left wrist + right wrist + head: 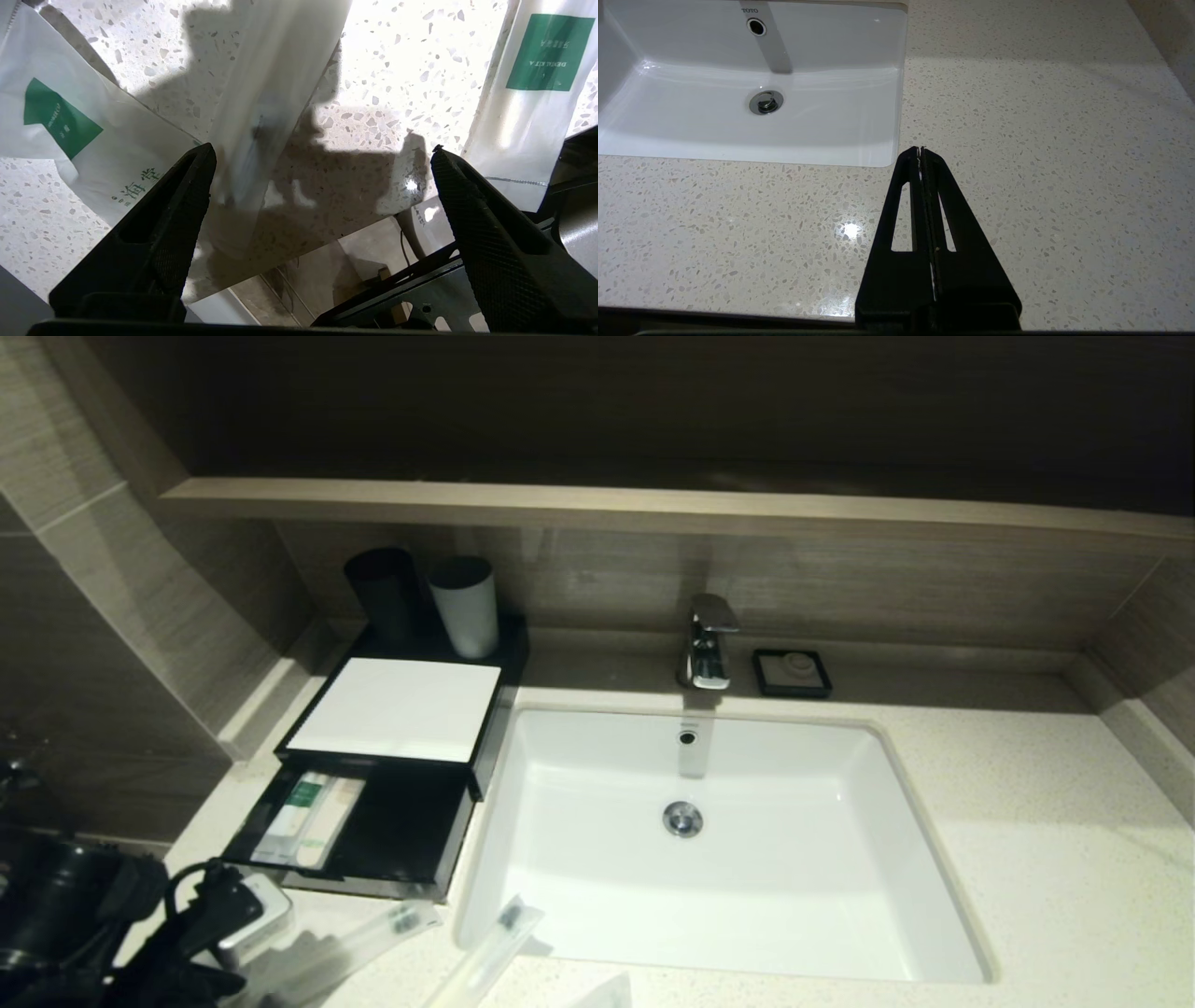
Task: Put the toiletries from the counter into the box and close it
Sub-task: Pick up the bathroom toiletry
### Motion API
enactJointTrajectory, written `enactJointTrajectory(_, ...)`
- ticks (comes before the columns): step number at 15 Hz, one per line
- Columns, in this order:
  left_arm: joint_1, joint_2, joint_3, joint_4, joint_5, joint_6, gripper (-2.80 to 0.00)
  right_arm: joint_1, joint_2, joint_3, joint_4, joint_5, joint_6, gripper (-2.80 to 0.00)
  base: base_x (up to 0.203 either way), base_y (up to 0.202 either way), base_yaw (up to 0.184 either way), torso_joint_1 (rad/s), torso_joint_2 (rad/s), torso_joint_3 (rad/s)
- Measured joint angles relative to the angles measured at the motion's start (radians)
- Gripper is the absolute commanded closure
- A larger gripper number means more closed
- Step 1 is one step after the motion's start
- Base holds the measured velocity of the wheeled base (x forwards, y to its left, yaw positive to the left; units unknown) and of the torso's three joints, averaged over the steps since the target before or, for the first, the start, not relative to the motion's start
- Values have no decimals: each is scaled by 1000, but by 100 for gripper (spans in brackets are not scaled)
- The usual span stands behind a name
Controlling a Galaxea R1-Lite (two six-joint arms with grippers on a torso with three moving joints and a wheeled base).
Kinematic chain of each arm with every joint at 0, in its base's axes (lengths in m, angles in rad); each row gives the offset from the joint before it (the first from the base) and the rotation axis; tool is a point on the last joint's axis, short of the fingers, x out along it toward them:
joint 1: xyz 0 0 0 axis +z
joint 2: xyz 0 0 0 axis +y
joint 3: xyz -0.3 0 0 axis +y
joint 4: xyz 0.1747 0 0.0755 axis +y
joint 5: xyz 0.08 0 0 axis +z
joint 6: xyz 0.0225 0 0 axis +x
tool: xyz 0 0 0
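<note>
Head view: box (392,709) drawer open beside the basin, sachets inside, sleeves on the surface (1027,821); left wrist view: left hand (322,154) spread wide over a sleeve (275,93), ready for pickup; right wrist view: right hand (920,150) pressed together, idle.

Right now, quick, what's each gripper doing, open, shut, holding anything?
Left gripper: open, holding nothing, over a translucent sleeve on the counter.
Right gripper: shut, empty, above the counter.
</note>
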Motion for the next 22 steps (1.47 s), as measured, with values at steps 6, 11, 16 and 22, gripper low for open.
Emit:
enactJointTrajectory(6, 0, 43, -16, -8, 1, 4, -280, 0, 0, 0, 0, 0, 0, 0, 0, 0, 0, 0, 0, 0)
enactJointTrajectory(11, 0, 61, -19, -22, 1, 5, -280, 0, 0, 0, 0, 0, 0, 0, 0, 0, 0, 0, 0, 0)
enactJointTrajectory(16, 0, 83, -19, -39, 1, 7, -280, 0, 0, 0, 0, 0, 0, 0, 0, 0, 0, 0, 0, 0)
enactJointTrajectory(22, 1, 103, -19, -60, 13, 8, -280, 0, 0, 0, 0, 0, 0, 0, 0, 0, 0, 0, 0, 0)
